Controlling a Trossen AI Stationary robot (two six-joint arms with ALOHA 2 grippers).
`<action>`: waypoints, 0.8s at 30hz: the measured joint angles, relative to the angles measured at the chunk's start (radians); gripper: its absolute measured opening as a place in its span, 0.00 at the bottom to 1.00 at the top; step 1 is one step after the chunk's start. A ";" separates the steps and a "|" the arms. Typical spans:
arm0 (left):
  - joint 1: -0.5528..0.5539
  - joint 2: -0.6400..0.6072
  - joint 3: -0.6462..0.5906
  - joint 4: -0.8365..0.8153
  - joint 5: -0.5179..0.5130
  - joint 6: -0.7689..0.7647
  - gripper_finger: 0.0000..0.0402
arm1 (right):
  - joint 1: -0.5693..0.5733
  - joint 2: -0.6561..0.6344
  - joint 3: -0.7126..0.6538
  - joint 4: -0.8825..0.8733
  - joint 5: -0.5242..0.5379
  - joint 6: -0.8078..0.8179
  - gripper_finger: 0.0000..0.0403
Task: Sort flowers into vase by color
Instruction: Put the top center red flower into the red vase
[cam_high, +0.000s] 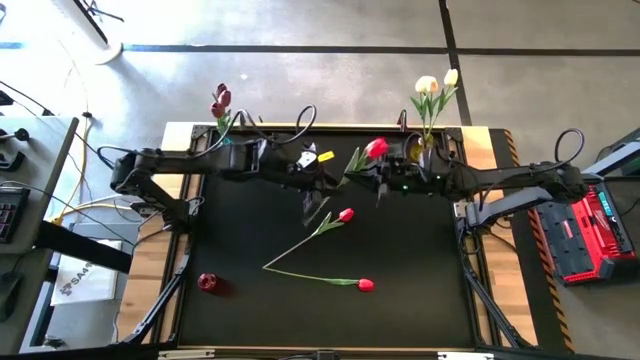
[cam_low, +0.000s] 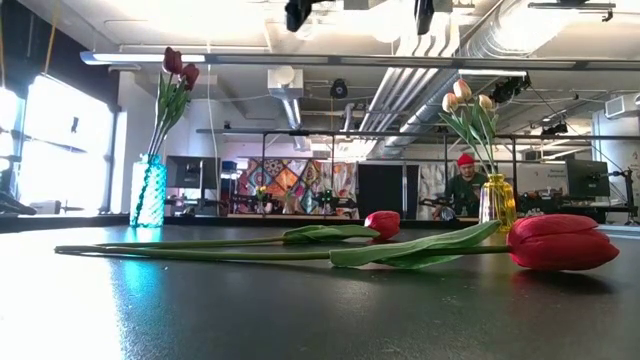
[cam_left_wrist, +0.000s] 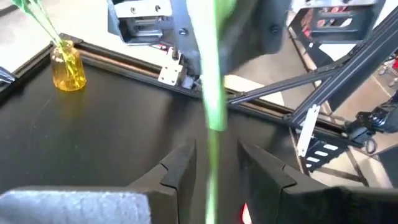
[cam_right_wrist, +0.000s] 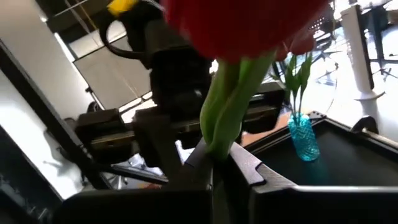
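Handover step, mid-desk. Left gripper (cam_left_wrist: 208, 165) is sitting with fingers released, straddling the green stem of the held red tulip (cam_high: 375, 149). Right gripper (cam_right_wrist: 214, 158) is grasping that stem just under the head. Two more red tulips (cam_high: 345, 214) are lying on the desk (cam_high: 400, 300). Next, I judge: left clenches, right releases.

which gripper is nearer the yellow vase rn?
Right. The right gripper sits just in front of the yellow vase, shut on a red tulip. The left gripper is farther off, toward the table's middle, open around the stem.
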 joint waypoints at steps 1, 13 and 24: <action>0.000 0.007 0.000 0.015 0.000 0.006 0.25 | 0.003 0.000 0.000 -0.007 -0.001 0.000 0.00; 0.007 0.007 0.000 0.087 0.001 0.054 0.11 | 0.045 0.000 0.000 -0.055 0.044 -0.002 0.00; 0.021 0.007 0.000 0.087 0.055 0.049 0.01 | 0.047 0.000 0.000 -0.048 0.044 0.004 0.00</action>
